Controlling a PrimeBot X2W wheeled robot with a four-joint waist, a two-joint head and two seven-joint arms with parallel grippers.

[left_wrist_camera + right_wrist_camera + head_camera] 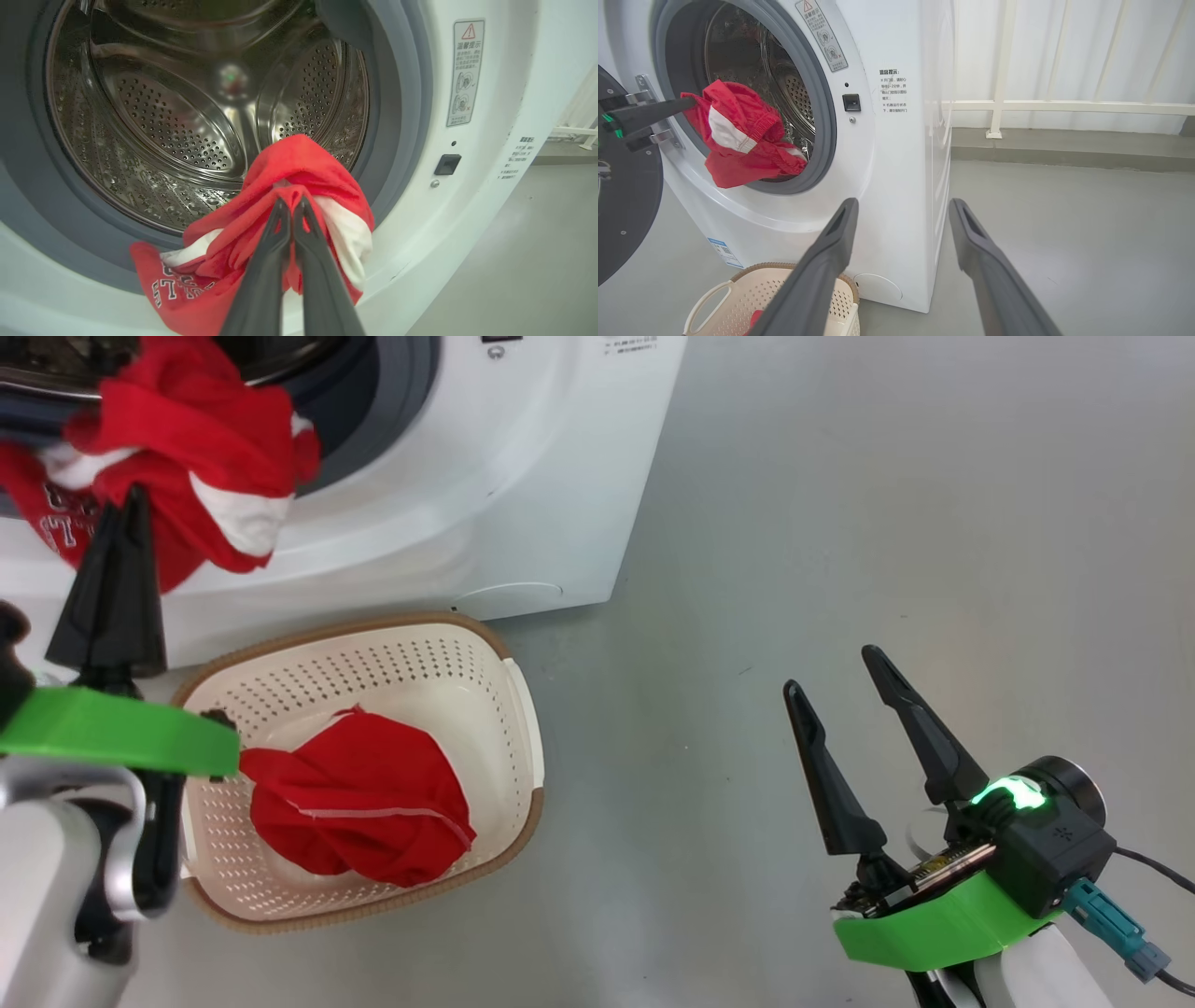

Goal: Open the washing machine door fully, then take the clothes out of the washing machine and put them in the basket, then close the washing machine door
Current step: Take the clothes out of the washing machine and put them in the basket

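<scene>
- Grey floor (887, 523) is seen beneath washing machine (523, 457) and basket (401, 658).
- 1 red garment (187, 439) is pinched by the left gripper (290, 203).
- Nothing is held by the wide-spread right gripper (832, 669).

The basket (523, 719) is sitting on the floor (840, 523) just before the washing machine (523, 476), below its drum mouth, with one garment (364, 812) lying in it. The other garment (196, 448) is hanging over the mouth's lower lip, pinched between the left fingers (112, 588). The washing machine door (621, 210) is standing open at the machine's left. The right fingers (829, 784) are hovering right of the basket, well apart.
</scene>
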